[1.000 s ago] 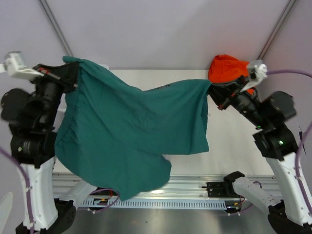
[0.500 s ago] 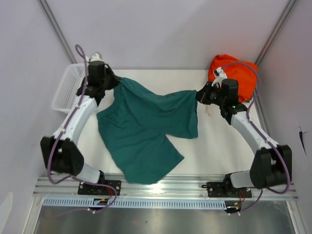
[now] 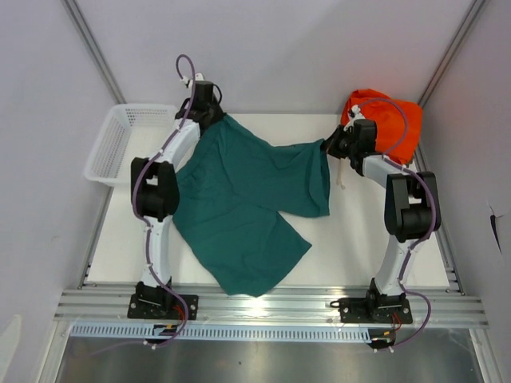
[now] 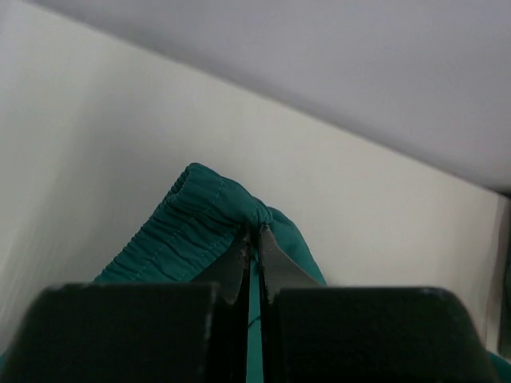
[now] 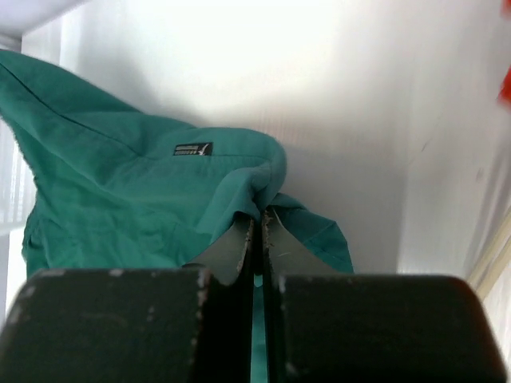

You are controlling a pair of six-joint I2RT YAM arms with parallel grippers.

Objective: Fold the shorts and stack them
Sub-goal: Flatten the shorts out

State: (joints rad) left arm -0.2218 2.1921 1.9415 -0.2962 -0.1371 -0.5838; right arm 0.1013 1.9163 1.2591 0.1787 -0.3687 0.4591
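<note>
Item: shorts (image 3: 247, 207), one pair, teal-green, unfolded. Location: laid open on the worktop (image 3: 375, 239), running from the far edge, left of centre, down to the near edge, where the lower leg reaches the rim. Condition: loosely spread, wrinkled, the legs lying spread apart; no crease or fold line visible. Held at two points along the far side. Left tool (image 4: 252, 239): pressed together on a bunched corner of the elastic waistband, close to the far edge. Right tool (image 5: 258, 219): pressed together on a gathered edge of the fabric just beside a small dark label, toward the far right corner. Fabric between the two grips sags slightly. Other holdings: orange garment (image 3: 387, 124), folded, at the far right corner; white basket (image 3: 120, 144), off the far left corner. Progress, as judged: early, at the flattening step. Outstanding: smoothing the legs, folding, then stacking, presumably with the orange garment.
</note>
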